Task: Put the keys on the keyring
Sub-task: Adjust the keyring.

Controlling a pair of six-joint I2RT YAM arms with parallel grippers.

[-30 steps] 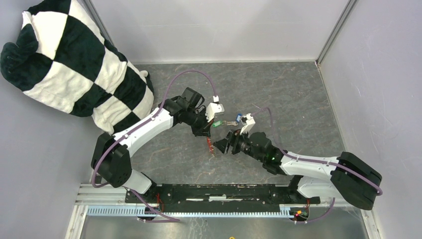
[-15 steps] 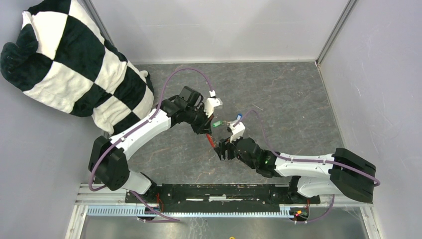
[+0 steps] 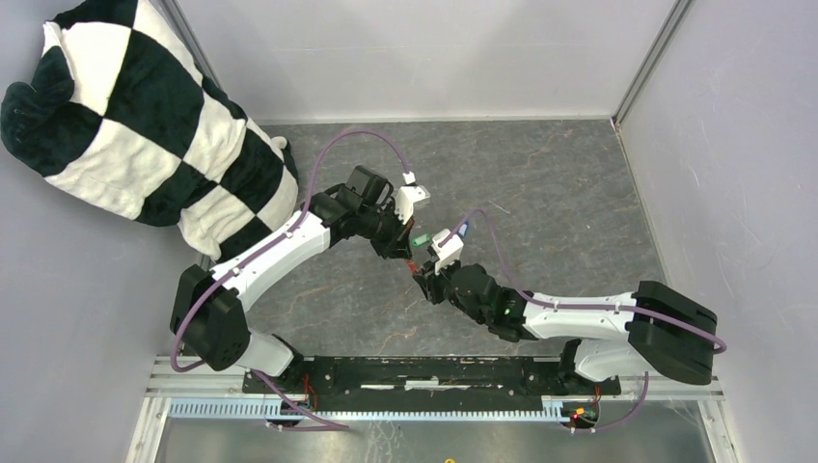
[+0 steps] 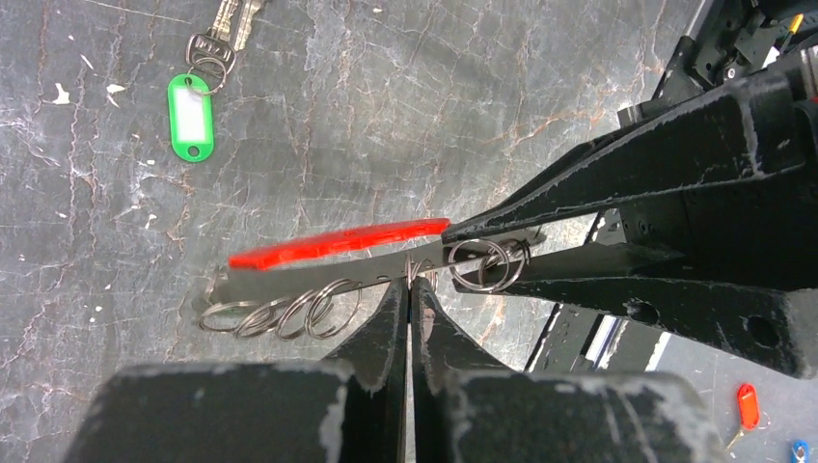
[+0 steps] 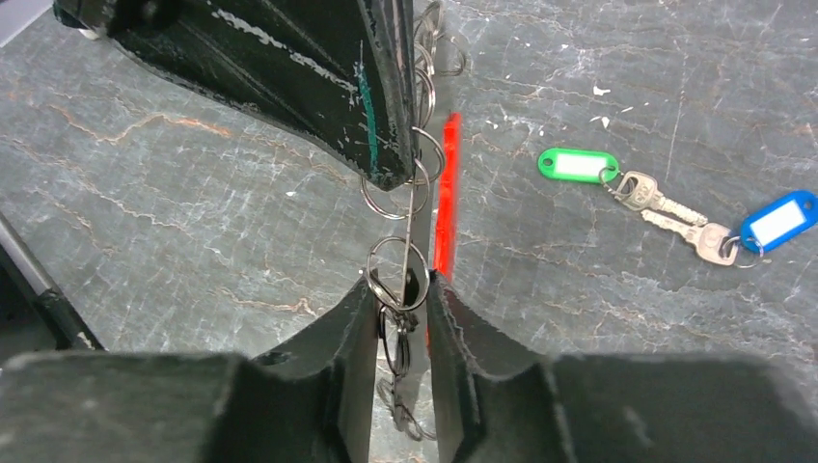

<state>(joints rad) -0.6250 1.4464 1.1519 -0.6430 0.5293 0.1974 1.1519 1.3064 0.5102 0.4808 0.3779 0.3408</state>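
Observation:
The keyring is a chain of thin steel rings with a red tag and hangs above the table. My left gripper is shut on its middle. My right gripper has closed to a narrow gap on the end rings, which sit between its fingertips beside the red tag. From above, both grippers meet at the keyring. The keys lie free on the table: the green-tagged one and the blue-tagged one, blades touching. The green key also shows in the left wrist view.
A black-and-white checkered cushion fills the back left corner. Grey walls close the table on three sides, and a black rail runs along the near edge. A small red tag lies low at the right of the left wrist view.
My right arm turned at the hanging keyring and its jaws narrowed from wide open onto the end rings. The left gripper stayed shut, shifting slightly.

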